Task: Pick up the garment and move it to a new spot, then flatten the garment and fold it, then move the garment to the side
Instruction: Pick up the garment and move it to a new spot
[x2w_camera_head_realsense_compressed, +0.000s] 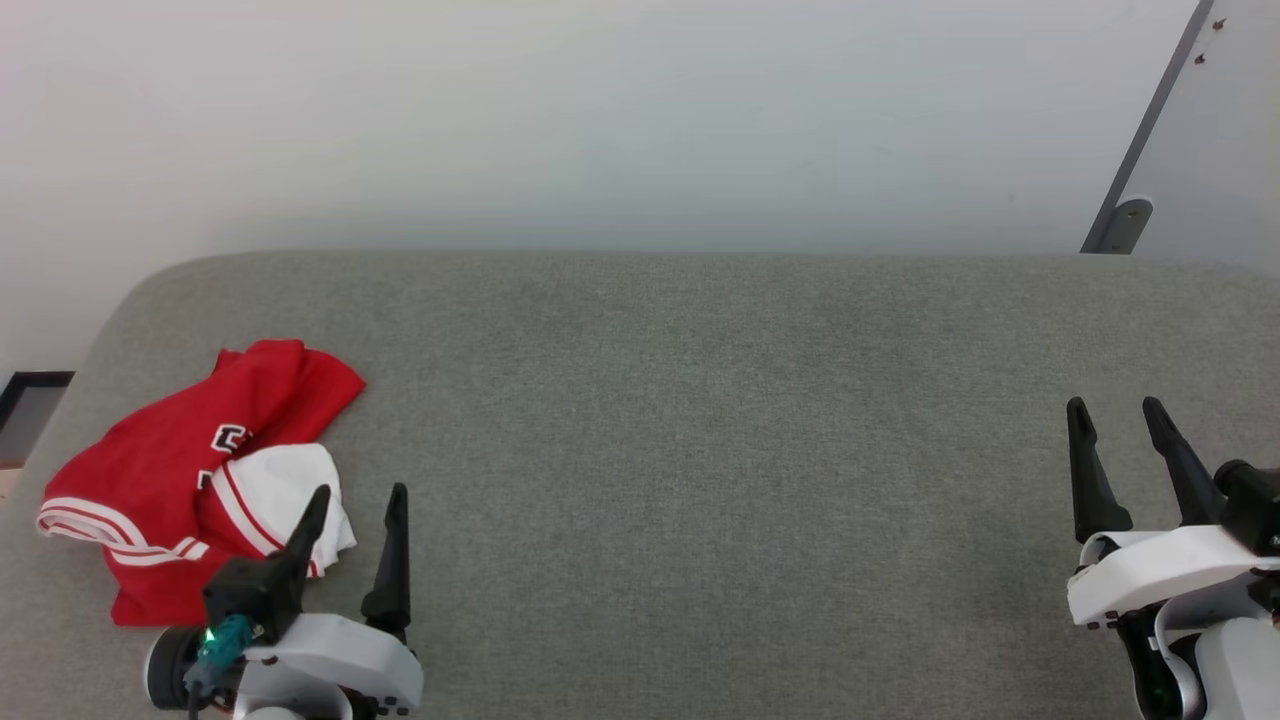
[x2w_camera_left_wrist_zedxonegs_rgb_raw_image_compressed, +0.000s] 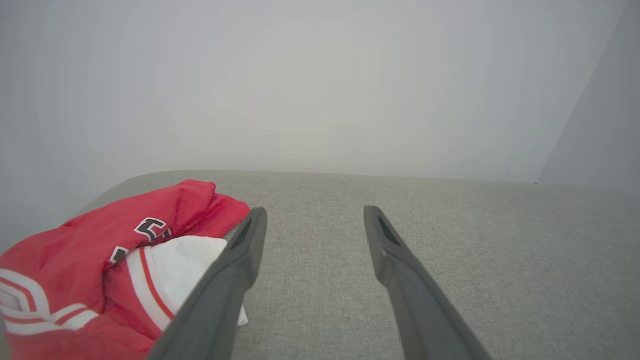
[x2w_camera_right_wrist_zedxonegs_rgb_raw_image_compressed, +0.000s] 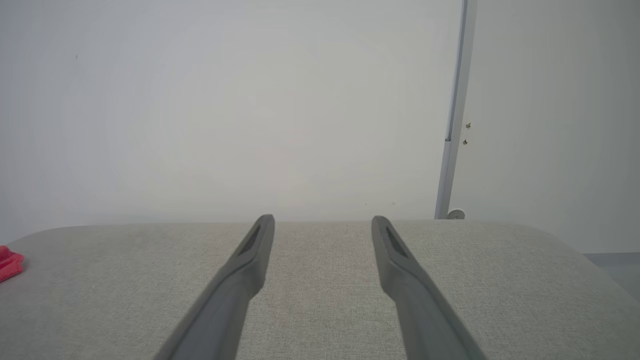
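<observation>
Left tool (x2w_camera_head_realsense_compressed: 360, 490) spread, garment (x2w_camera_head_realsense_compressed: 150, 470) crumpled beside it, grey cushion (x2w_camera_head_realsense_compressed: 700, 450)

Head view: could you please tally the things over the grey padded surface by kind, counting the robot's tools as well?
Red-and-white jersey T-shirt: 1
Open tools: 2, the left tool and the right tool
Total: 3

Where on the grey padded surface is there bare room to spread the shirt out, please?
The widest bare stretch of the grey surface runs between the open left gripper and the open right gripper, back to the wall. The crowded part is the near left corner, where the crumpled garment lies just beside the left gripper.
</observation>
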